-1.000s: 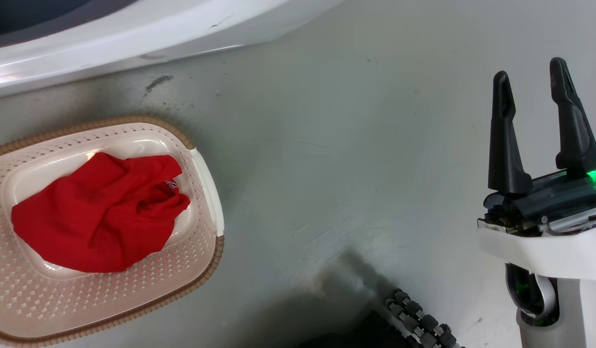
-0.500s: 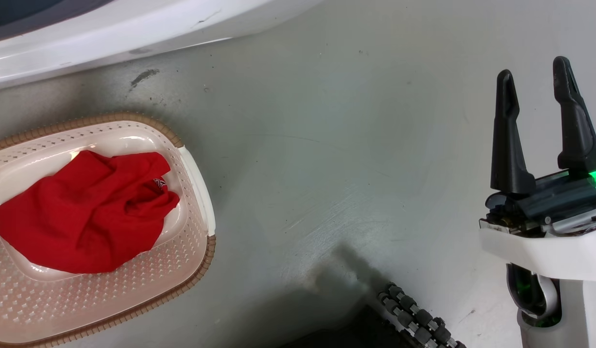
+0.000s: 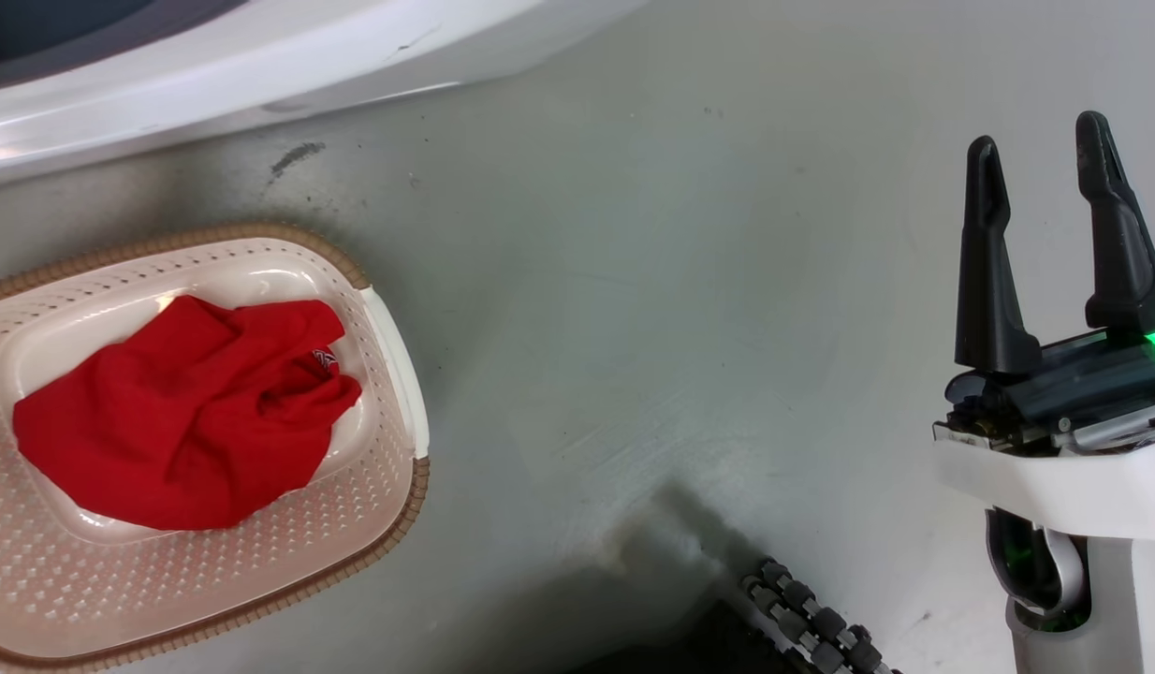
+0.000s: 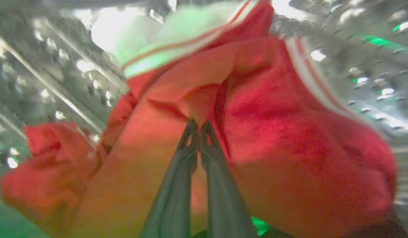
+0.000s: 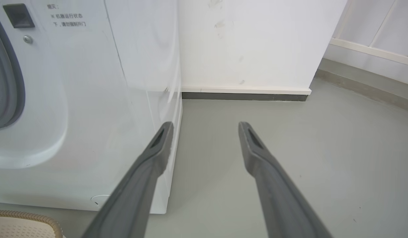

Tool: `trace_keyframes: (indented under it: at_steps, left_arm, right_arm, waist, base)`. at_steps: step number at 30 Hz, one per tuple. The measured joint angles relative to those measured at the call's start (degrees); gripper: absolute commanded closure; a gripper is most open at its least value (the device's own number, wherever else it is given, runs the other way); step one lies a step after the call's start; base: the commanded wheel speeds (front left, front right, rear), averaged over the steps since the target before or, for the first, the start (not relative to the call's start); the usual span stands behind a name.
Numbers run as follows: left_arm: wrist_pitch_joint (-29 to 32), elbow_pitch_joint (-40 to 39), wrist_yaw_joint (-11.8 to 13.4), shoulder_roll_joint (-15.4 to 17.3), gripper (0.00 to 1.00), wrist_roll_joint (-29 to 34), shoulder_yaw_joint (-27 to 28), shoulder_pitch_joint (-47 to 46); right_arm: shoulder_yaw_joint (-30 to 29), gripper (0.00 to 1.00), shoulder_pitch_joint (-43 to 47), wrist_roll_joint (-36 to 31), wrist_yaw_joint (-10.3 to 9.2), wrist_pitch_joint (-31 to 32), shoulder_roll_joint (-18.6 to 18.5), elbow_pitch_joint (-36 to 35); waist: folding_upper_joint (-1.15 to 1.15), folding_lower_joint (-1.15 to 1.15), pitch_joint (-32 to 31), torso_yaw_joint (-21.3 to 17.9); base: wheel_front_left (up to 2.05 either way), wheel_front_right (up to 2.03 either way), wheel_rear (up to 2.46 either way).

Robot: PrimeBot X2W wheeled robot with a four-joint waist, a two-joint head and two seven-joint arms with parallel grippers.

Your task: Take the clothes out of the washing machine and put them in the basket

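Note:
A plain red garment (image 3: 184, 412) with a small logo lies crumpled in the cream basket (image 3: 390, 374) on the floor at the left of the head view. The washing machine (image 3: 259, 56) runs along the top left there, and its white front (image 5: 91, 99) fills the left of the right wrist view. Inside the steel drum (image 4: 42, 82), my left gripper (image 4: 199, 127) is shut on a fold of the red garment with white stripes (image 4: 273, 138). My right gripper (image 3: 1041, 159) hangs open over bare floor at the right, its fingers (image 5: 157, 148) holding nothing.
Grey floor (image 3: 680, 328) stretches between the basket and my right arm. A white wall with a dark skirting (image 5: 243, 96) stands right of the machine. A dark roller wheel of my base (image 3: 811, 618) shows at the bottom. The basket's brown rim (image 5: 25, 216) peeks in at the lower left.
The head view swayed slightly left, then back right, so basket and machine shift in the picture. The right gripper stays open in the same pose.

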Motion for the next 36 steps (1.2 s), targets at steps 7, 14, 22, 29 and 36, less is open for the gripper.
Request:
trace_keyframes:
  at_steps: [7, 14, 22, 29, 36]
  left_arm:
    - [-5.3, -1.7, -1.0, 0.3, 1.00, -1.1, -0.3, 2.1]
    - [-10.2, -1.4, -2.1, -1.1, 1.00, -3.2, -0.6, 5.9]
    - [-17.1, -0.9, -2.9, -2.5, 1.00, -5.4, -2.6, 10.0]
    - [-24.4, -1.8, -2.9, -4.4, 1.00, -9.5, -7.1, 17.4]
    - [-31.3, -3.7, -2.9, -4.3, 1.00, -14.3, -10.8, 25.3]
  right_arm:
    - [-0.3, 0.00, 0.1, -1.4, 0.00, 0.0, 0.0, 0.5]
    - [0.4, 0.00, 0.6, -2.9, 0.00, 0.0, 0.0, 1.2]
    - [0.3, 0.00, 1.0, -3.7, 0.00, 0.0, 0.0, 2.6]
    - [0.0, 0.00, 2.4, -4.3, 0.00, 0.0, 0.0, 3.6]
    - [-0.3, 0.00, 4.3, -5.3, 0.00, 0.0, 0.0, 4.3]
  waist:
    - [0.00, 0.00, -2.9, 1.6]
    - [0.00, 0.00, -6.8, 4.2]
    - [0.00, 0.00, -10.7, 6.8]
    - [0.00, 0.00, -14.9, 8.2]
    - [0.00, -0.01, -19.5, 9.8]
  base:
    - [0.00, 0.00, 0.00]
    - [0.00, 0.00, 0.00]
    - [0.00, 0.00, 0.00]
    - [0.00, 0.00, 0.00]
    - [0.00, 0.00, 0.00]
